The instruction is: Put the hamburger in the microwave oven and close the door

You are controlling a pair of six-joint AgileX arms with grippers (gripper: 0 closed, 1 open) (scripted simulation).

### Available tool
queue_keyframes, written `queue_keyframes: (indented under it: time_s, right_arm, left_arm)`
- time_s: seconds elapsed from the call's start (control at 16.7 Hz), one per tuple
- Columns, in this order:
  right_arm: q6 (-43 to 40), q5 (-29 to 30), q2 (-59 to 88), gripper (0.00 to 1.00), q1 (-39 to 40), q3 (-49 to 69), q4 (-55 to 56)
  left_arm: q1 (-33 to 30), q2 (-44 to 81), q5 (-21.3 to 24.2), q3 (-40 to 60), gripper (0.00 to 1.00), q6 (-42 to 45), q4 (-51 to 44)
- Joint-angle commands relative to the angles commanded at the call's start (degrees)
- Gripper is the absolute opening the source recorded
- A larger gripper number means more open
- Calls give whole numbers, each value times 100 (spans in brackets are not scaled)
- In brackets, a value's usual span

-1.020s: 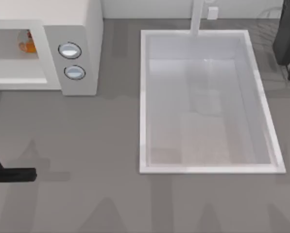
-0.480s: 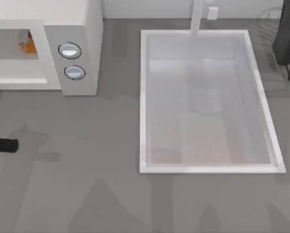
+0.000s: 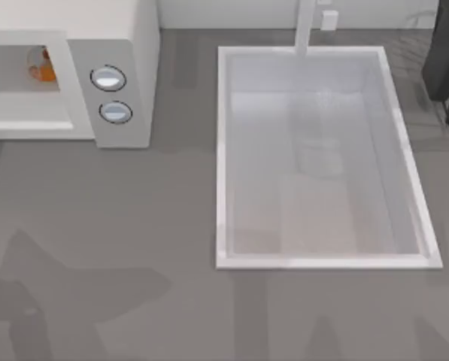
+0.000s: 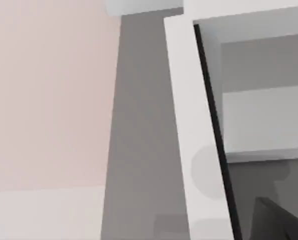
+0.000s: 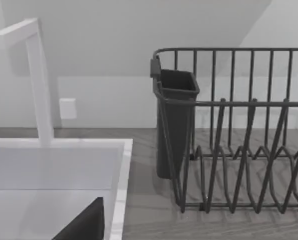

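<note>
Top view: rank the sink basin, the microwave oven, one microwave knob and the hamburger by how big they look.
1. Sink basin, largest.
2. Microwave oven, cut off by the frame edge.
3. Upper knob and hamburger: too close to rank, since the hamburger sits partly hidden inside the cavity.

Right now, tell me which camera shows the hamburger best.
The top view. The hamburger sits inside the microwave oven, an orange-and-tan lump at the back of the cavity, left of the two knobs. The left wrist view looks along a white panel edge, the right wrist view at the sink and dish rack.
</note>
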Motion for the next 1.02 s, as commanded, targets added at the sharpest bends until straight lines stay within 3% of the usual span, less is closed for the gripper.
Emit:
queue_keyframes:
  time_s: [0.18,0.42,1.02]
  right_arm:
    - [0,0,0,100,0,0,0]
    - [0,0,0,100,0,0,0]
    - [0,0,0,100,0,0,0]
  left_arm:
    - [1258,1244,757,1158,0,960,-971]
    - [2237,2294,1303,1890,0,2025,-1937]
    - [2453,2623,1443,1796,0,2330,-1995]
